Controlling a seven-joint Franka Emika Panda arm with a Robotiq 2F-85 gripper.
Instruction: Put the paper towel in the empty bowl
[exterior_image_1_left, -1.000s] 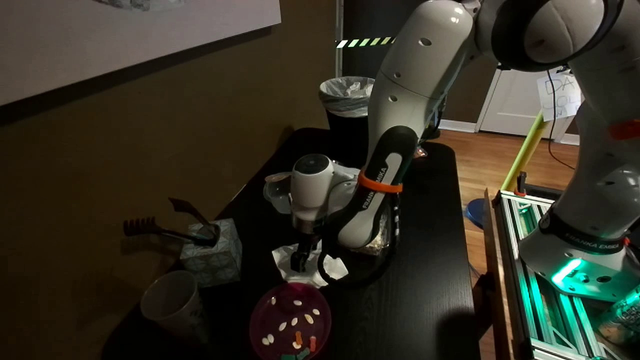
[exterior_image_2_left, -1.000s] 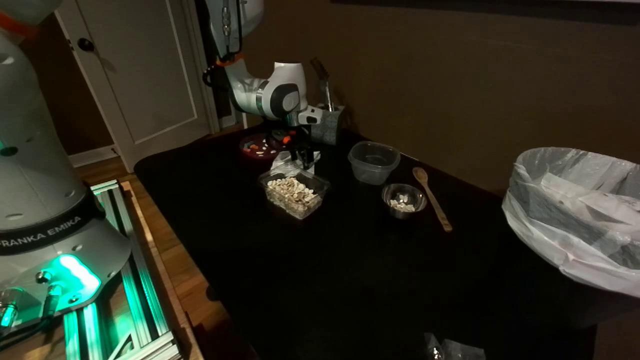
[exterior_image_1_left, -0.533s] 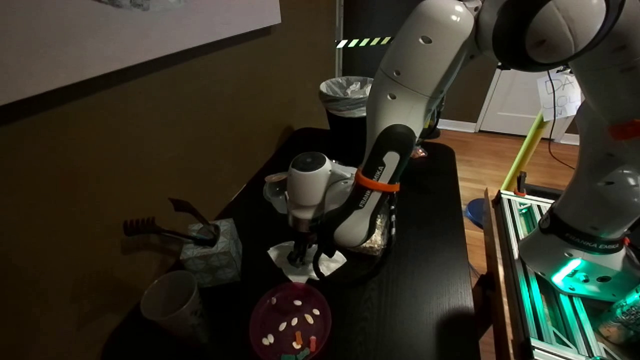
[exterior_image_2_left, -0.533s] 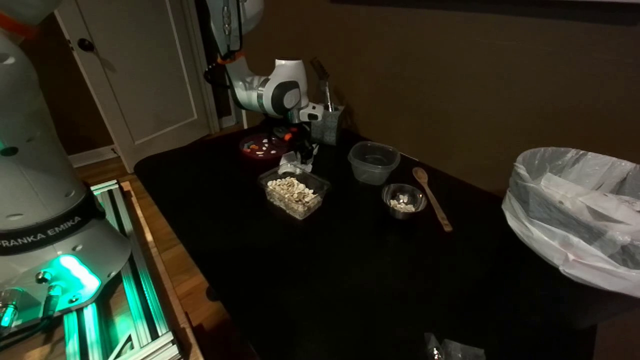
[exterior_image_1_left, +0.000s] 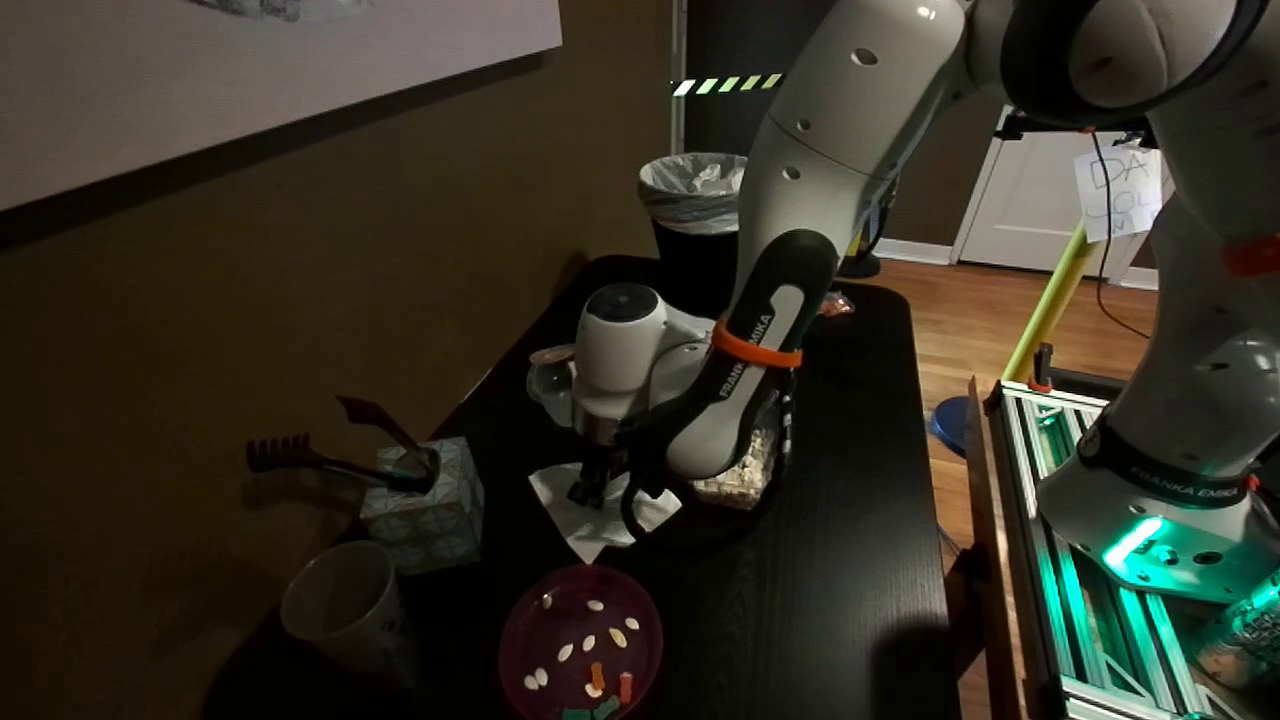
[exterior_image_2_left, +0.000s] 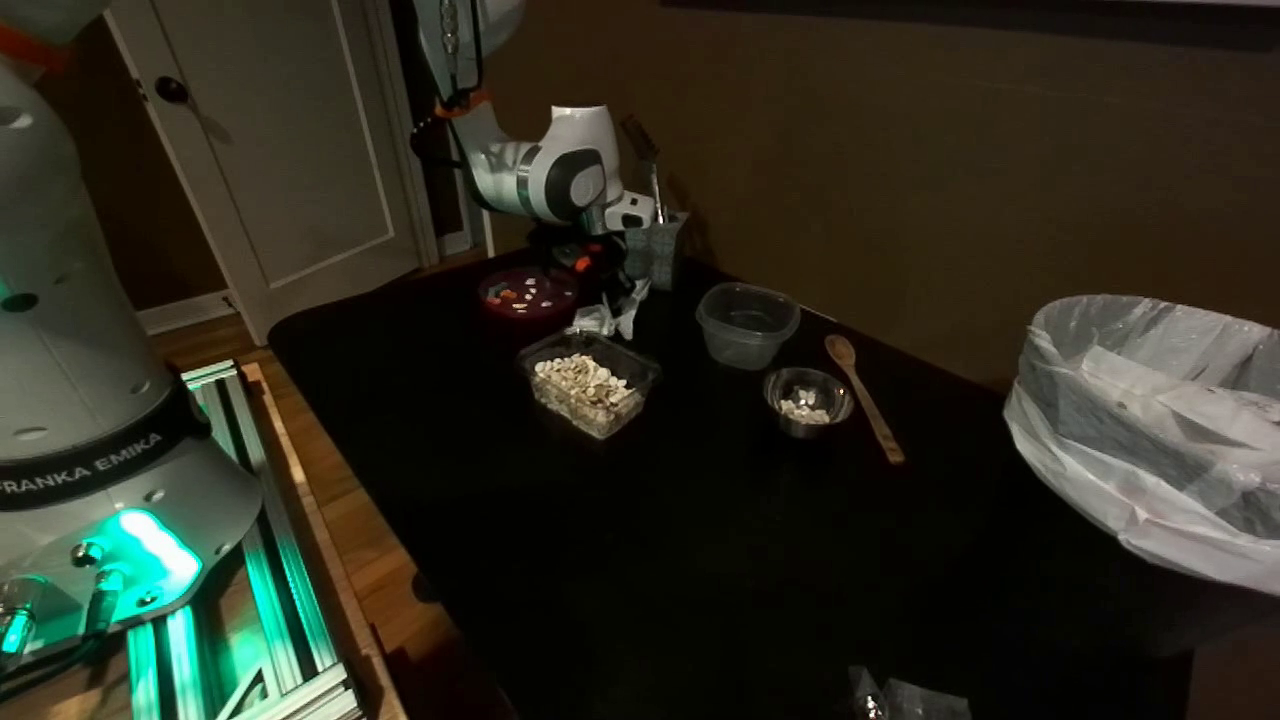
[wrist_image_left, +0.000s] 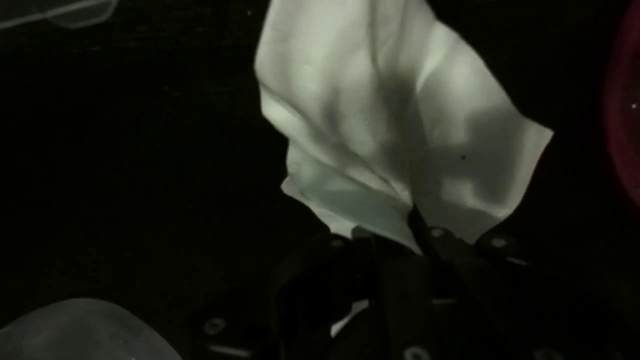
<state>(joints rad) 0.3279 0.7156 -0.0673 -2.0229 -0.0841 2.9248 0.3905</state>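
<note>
A crumpled white paper towel (wrist_image_left: 345, 100) hangs from my gripper (wrist_image_left: 412, 220), pinched where its folds meet between the fingertips. Both exterior views show the towel (exterior_image_1_left: 605, 525) under the gripper, its edges spread and drooping; in an exterior view, the towel (exterior_image_2_left: 625, 312) appears just above the dark table, behind the box of seeds. The empty bowl is a clear plastic tub (exterior_image_2_left: 748, 325), standing upright beside the towel toward the wall. In an exterior view, the arm partly hides this tub (exterior_image_1_left: 550, 385). Darkness obscures much of the fingers in the wrist view.
A clear box of seeds (exterior_image_2_left: 590, 395), a small seed bowl (exterior_image_2_left: 805, 403) and a wooden spoon (exterior_image_2_left: 865, 400) share the table. Close to the towel are a dark red bowl (exterior_image_1_left: 530, 610) and a tissue box (exterior_image_1_left: 425, 515) holding utensils. A cup (exterior_image_1_left: 345, 610) and lined bin (exterior_image_2_left: 1130, 480) stand farther off.
The gripper has closed on the paper towel and risen a little. The towel has drawn up with it and shifted slightly away from the dark red bowl.
</note>
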